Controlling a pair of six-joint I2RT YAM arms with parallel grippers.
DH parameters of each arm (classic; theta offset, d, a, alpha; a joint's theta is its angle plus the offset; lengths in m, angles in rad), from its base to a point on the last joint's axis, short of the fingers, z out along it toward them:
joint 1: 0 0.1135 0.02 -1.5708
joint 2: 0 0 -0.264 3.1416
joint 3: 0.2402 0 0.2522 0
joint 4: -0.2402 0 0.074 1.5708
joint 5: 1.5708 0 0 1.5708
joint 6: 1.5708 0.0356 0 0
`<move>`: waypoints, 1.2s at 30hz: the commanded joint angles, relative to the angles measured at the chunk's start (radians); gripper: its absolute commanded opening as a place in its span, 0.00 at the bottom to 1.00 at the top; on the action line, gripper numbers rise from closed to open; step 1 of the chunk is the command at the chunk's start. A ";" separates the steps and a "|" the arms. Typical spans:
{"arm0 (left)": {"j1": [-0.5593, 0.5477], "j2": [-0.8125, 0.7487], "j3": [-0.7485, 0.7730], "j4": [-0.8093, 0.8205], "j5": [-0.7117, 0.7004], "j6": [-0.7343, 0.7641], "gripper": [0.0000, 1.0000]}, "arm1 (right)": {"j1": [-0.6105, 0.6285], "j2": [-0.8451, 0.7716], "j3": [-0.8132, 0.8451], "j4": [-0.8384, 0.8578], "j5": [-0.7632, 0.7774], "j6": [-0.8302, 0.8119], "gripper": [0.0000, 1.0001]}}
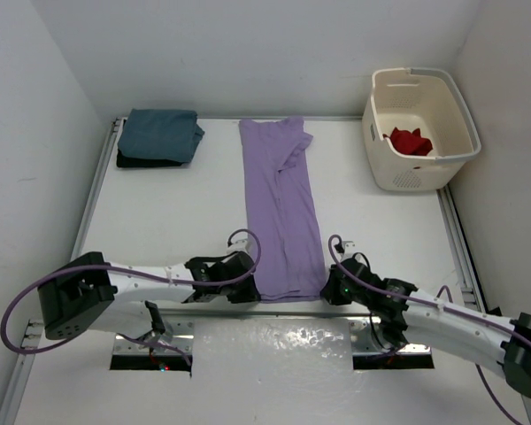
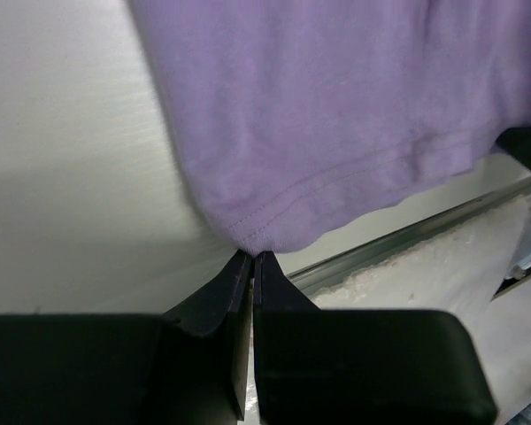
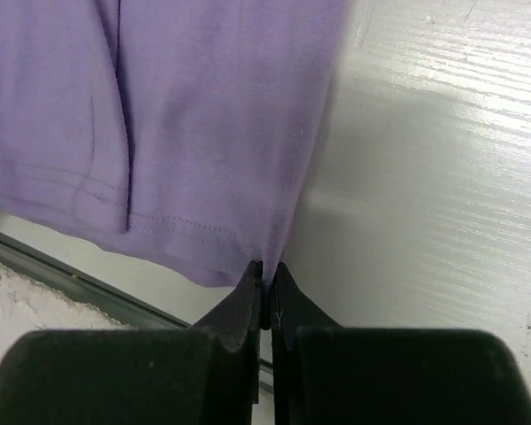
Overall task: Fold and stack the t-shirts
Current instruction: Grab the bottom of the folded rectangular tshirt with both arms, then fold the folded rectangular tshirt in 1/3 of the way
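A purple t-shirt (image 1: 281, 208), folded lengthwise into a long strip, lies down the middle of the white table. My left gripper (image 1: 250, 283) is shut on the shirt's near left hem corner (image 2: 252, 237). My right gripper (image 1: 329, 288) is shut on its near right hem corner (image 3: 264, 262). Both corners sit just above the table's near edge. A stack of folded t-shirts (image 1: 161, 137), teal over black, lies at the far left. A red t-shirt (image 1: 411, 141) lies in the basket.
A cream laundry basket (image 1: 380, 133) stands at the far right corner. A metal rail (image 2: 425, 232) runs along the table's near edge in front of the hem. White walls close in on both sides.
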 commanded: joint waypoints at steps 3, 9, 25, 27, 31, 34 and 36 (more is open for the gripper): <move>-0.010 -0.037 0.129 -0.041 -0.079 0.029 0.00 | -0.003 -0.008 0.120 -0.078 0.056 -0.074 0.00; 0.105 -0.046 0.244 -0.099 -0.107 0.078 0.00 | -0.071 0.131 0.315 -0.117 0.112 -0.194 0.00; 0.579 0.276 0.640 -0.041 0.162 0.365 0.00 | -0.457 0.708 0.821 0.099 -0.118 -0.462 0.00; 0.605 0.339 0.692 -0.038 0.174 0.388 0.00 | -0.481 0.760 0.893 0.133 -0.164 -0.476 0.00; 0.637 0.449 0.839 -0.077 0.190 0.423 0.00 | -0.521 0.927 1.017 0.125 -0.230 -0.477 0.00; 0.677 0.485 0.861 -0.065 0.208 0.419 0.00 | -0.544 1.010 1.096 0.138 -0.258 -0.472 0.00; 0.703 0.503 0.879 -0.056 0.226 0.425 0.00 | -0.556 1.044 1.145 0.135 -0.269 -0.472 0.00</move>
